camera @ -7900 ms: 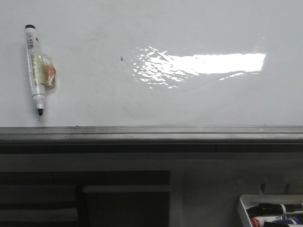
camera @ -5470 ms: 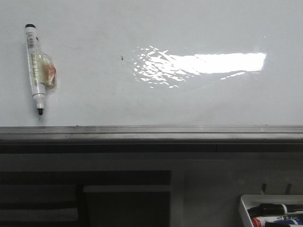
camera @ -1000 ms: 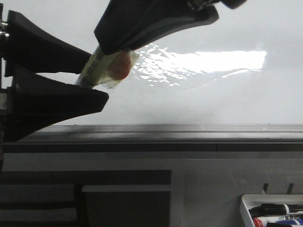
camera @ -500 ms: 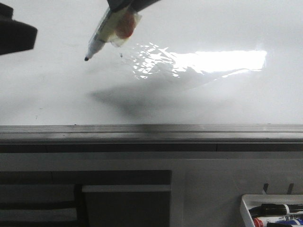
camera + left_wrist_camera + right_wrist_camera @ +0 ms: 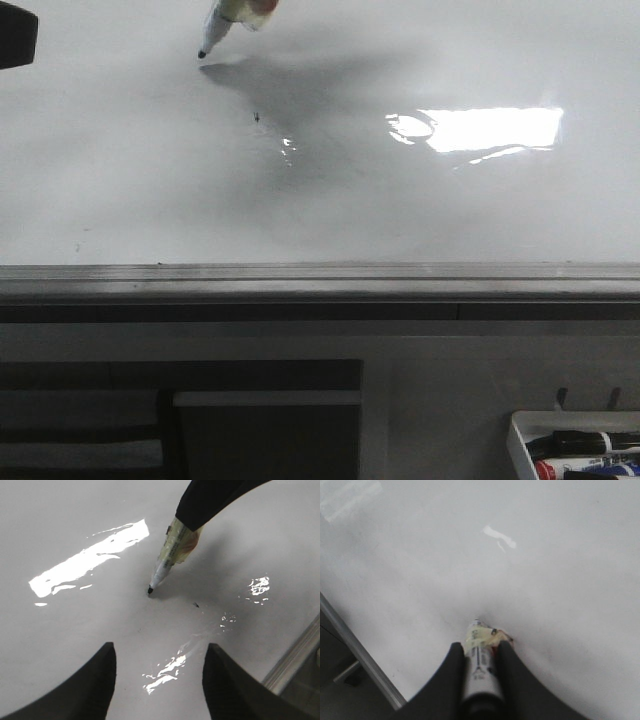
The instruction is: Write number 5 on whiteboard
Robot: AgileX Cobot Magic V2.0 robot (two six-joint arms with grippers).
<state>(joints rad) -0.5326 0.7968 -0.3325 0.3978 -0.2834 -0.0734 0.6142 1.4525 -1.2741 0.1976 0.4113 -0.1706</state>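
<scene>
Whiteboard (image 5: 120, 190) fills the upper half of the front view, glossy, bright rectangular glare at right of centre, grey metal strip (image 5: 320, 275) along its lower edge; no drawn digit 5 visible on it in any view. Marker (image 5: 225, 22) enters from the top edge, upper left of centre, slanting down-left, dark tip just above or at the board surface; contact cannot be told. Its shadow spreads right and below the tip. A tiny dark speck (image 5: 259, 118) sits below the tip, apart from it. Left wrist view: marker (image 5: 172, 555) with a taped, yellowish band, tip down near the board, gripped at its upper end by the right gripper (image 5: 210, 502). Right wrist view: right gripper (image 5: 481, 665) jaws narrow, clamped on the marker barrel (image 5: 480, 662). Left gripper (image 5: 157, 680) hovers over the board, jaws wide, holding nothing; in the front view only a dark bit of it shows at the upper left edge. Lower right corner: small white tray (image 5: 515, 440) with markers lying in it
</scene>
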